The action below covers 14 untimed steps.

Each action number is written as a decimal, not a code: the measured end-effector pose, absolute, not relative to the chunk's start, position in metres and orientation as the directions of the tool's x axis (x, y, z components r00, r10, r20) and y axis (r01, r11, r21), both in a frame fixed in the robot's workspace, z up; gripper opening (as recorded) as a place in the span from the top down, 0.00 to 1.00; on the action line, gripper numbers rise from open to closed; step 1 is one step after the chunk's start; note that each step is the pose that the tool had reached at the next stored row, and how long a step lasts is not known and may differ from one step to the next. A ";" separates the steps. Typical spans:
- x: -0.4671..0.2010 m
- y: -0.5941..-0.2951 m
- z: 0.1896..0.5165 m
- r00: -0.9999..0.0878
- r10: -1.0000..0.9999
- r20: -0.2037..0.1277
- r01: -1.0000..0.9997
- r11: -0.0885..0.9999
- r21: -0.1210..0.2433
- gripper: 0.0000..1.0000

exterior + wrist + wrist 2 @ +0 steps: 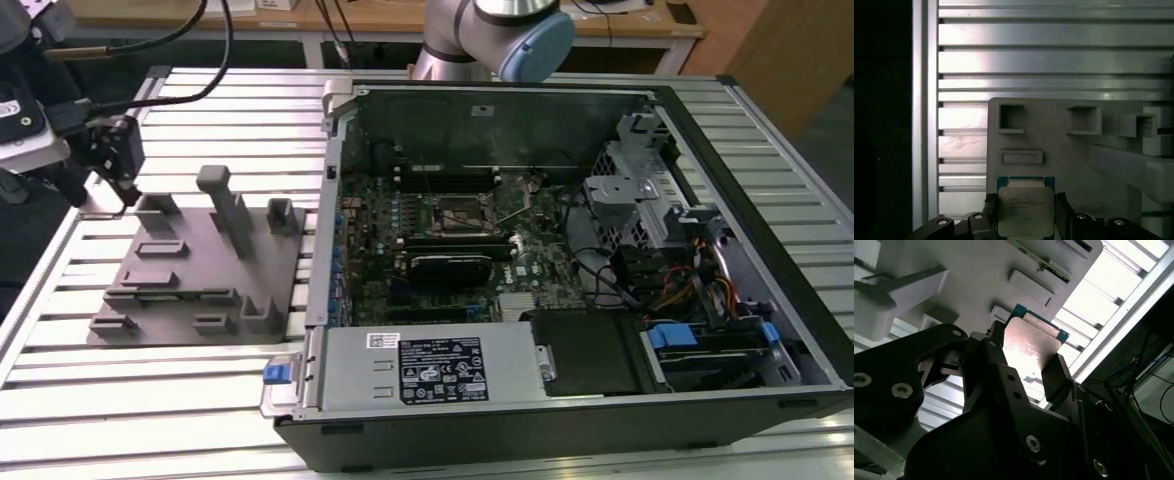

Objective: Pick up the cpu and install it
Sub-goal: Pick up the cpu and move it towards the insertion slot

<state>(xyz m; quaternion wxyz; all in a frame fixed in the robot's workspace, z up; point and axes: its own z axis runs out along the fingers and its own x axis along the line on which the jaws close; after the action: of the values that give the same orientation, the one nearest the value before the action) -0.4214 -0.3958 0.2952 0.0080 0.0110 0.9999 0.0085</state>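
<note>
The cpu (1025, 210) is a flat square chip with a silvery-grey top and a thin green rim. It sits between the two black fingers (1061, 212) of my gripper (1026, 216), which is shut on its opposite edges. In the second wrist view the cpu (1032, 346) shows from a low angle with the fingers (1055, 376) on both sides of it. In the exterior view my gripper (115, 185) hangs over the far corner of the grey fixture plate (187, 262), at the exterior view's left. The motherboard's cpu socket (461, 212) lies inside the open computer case (561, 380).
The grey fixture plate carries upright blocks (222, 205) and shallow pockets (1010, 119) close to the gripper. It rests on a ribbed aluminium table (147, 385). The case's raised metal wall (331, 180) stands between the plate and the motherboard. Cables and drive cages (667, 260) fill the case's right side.
</note>
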 end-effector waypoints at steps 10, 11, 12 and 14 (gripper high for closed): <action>-0.421 -0.396 0.324 -1.000 0.022 -0.018 0.022 1.000 0.017 0.46; -0.421 -0.396 0.327 -1.000 0.022 -0.019 0.022 1.000 0.017 0.46; -0.421 -0.396 0.329 -1.000 0.022 -0.019 0.022 1.000 0.017 0.46; -0.421 -0.396 0.334 -1.000 0.022 -0.020 0.022 1.000 0.017 0.46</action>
<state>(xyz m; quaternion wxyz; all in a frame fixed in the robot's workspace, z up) -0.4214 -0.3958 0.3340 0.0099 0.0110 0.9999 0.0086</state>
